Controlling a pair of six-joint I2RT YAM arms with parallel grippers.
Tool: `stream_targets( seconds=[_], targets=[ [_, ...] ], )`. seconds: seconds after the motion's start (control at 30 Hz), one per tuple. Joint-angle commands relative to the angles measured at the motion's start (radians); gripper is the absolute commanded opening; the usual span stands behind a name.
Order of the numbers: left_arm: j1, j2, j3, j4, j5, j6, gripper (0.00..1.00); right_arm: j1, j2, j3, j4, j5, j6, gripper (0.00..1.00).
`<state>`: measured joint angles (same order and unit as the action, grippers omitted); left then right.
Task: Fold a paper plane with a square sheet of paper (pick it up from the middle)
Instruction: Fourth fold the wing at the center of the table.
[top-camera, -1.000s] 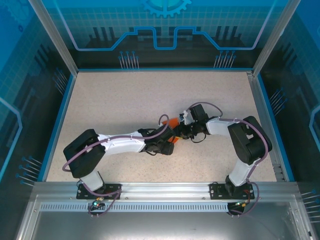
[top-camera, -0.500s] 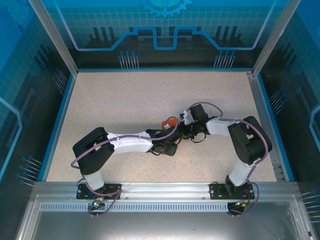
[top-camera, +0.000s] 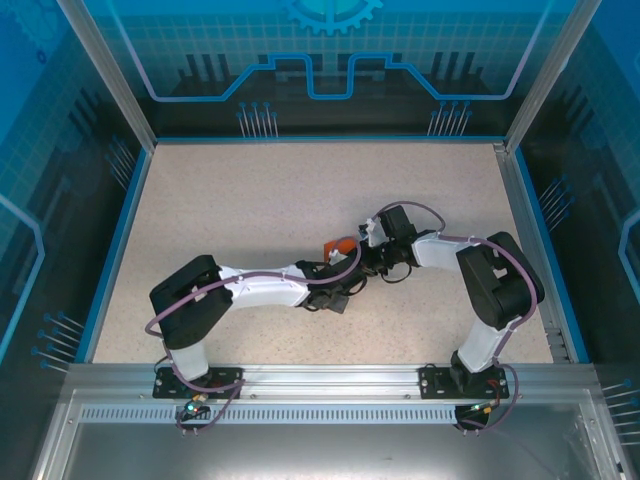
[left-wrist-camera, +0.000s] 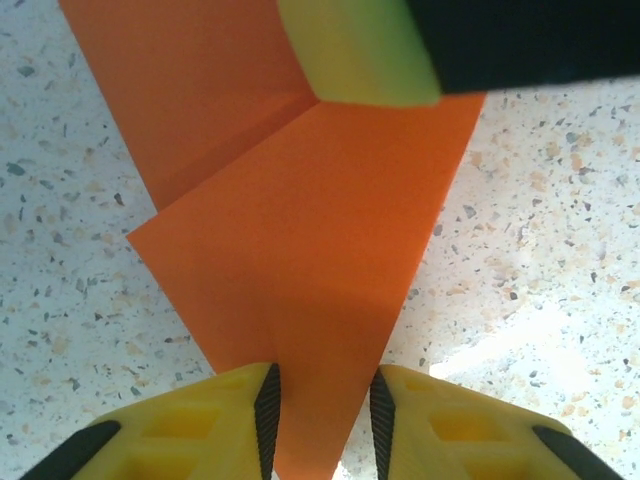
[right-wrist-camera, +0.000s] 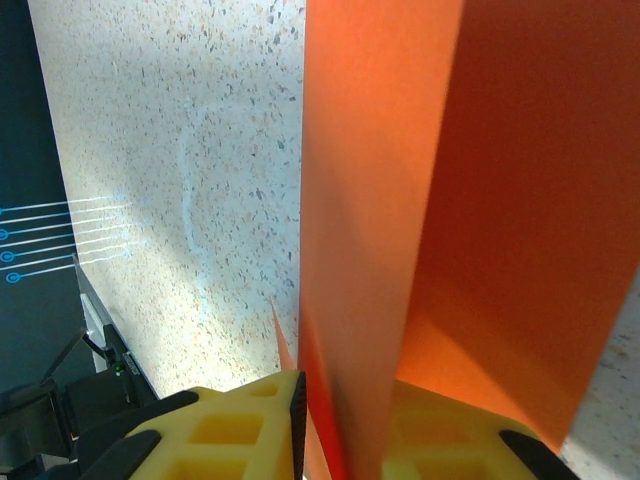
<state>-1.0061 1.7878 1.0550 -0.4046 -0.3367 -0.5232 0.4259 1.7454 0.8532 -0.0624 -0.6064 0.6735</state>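
Near the middle of the speckled table (top-camera: 250, 200), between the two wrists: a folded orange sheet of paper (top-camera: 343, 244), creased to a point. From the left wrist, seen spread over the table, pointed end in the narrow gap of the left gripper (left-wrist-camera: 322, 400); jaws a little apart, pinching or not cannot be told. Over its far part, a yellow finger of the right gripper (left-wrist-camera: 360, 50). From the right wrist, seen standing on edge above the table, a raised fold loose between the jaws of the right gripper (right-wrist-camera: 345, 392).
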Motion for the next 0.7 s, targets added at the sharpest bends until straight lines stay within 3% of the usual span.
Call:
stream_targets(
  seconds=[0.0, 0.37, 0.67],
  targets=[
    [-0.011, 0.018, 0.027, -0.022, -0.029, 0.014, 0.27, 0.014, -0.003, 0.021, -0.027, 0.002, -0.010, 0.21],
    [-0.011, 0.021, 0.025, -0.040, -0.066, 0.004, 0.22, 0.015, 0.009, 0.021, -0.037, -0.001, -0.015, 0.22],
    [-0.012, 0.012, 0.017, -0.034, -0.085, 0.017, 0.34, 0.014, 0.008, 0.052, -0.030, -0.018, -0.009, 0.14]
  ],
)
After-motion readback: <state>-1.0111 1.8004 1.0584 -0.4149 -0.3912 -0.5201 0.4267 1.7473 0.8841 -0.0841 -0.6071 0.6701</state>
